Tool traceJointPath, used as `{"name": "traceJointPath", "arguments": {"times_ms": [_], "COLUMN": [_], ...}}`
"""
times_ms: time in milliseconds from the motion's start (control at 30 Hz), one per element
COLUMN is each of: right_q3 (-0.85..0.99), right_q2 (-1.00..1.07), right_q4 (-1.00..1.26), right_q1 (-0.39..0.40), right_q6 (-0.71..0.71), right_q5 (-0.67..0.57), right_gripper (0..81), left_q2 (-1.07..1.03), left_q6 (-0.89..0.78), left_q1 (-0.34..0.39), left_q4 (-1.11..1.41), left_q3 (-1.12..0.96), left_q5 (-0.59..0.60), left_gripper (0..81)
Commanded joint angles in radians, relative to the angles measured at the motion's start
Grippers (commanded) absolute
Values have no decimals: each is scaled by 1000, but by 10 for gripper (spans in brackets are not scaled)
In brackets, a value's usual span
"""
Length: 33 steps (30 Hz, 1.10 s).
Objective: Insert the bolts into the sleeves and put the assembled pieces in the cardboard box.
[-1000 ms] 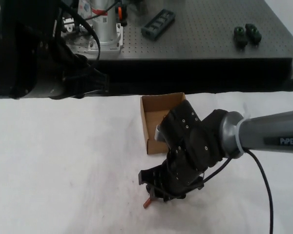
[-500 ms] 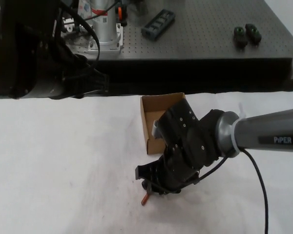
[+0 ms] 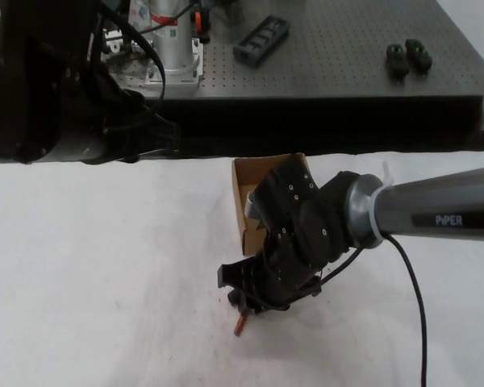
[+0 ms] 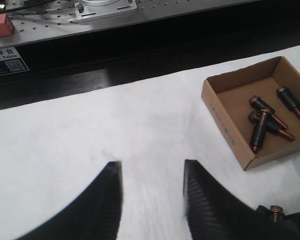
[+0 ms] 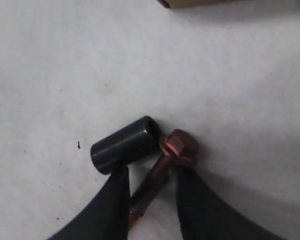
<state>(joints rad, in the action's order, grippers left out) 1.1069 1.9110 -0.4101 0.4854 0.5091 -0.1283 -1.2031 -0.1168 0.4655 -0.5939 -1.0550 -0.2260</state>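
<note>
Right arm [image 3: 436, 214]: enters from the right and angles down to the table [image 3: 105, 282], just on the near side of the cardboard box [image 3: 244, 214].
Right jaws: narrowly spread, tips low over the white table cover, one on either side of the bolt [image 5: 157, 180].
Bolt: copper-coloured, hex-headed. The shank runs slantwise through the gap between the right jaws. It lies close against one jaw, and a strip of cover shows between it and the other. The head sits just beyond the jaw tips. In the high view the shank end projects from under the gripper on the near side.
Sleeve [image 5: 124, 144]: short black tube, lying on its side on the cover just beyond the jaw tips. One end touches the bolt head, and the bolt is not inside it.
Cardboard box: open-topped, on the cover, far side of the right jaws and partly hidden by the right wrist in the high view.
Assembled pieces [image 4: 262, 125]: four black sleeves with copper bolt ends, lying loosely crossed on the box floor.
Left arm [image 3: 56, 97]: far left, well apart from bolt and sleeve.
Left jaws: spread wide, with bare white cover showing between them.
Perforated metal plate [image 3: 331, 64]: beyond the table's far edge, carrying a black tray [image 3: 260, 38].
</note>
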Motion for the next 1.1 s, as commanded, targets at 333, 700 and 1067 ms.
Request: {"name": "traceJointPath", "arguments": {"times_ms": [333, 700, 1067], "right_q3": [10, 1, -191], "right_q2": [12, -194, -483], "right_q4": [-277, -530, -527], "right_q1": [-9, -102, -266], "right_q6": [-300, -535, -574], "right_q5": [39, 271, 259], "right_gripper": [33, 33, 33], "left_q2": [10, -81, -434], "left_q6": [23, 141, 335], "left_q1": [-3, -3, 47], "left_q4": [7, -41, -77], "left_q3": [-2, -2, -109], "left_q5": [38, 419, 523], "left_gripper": [294, 294, 294]}}
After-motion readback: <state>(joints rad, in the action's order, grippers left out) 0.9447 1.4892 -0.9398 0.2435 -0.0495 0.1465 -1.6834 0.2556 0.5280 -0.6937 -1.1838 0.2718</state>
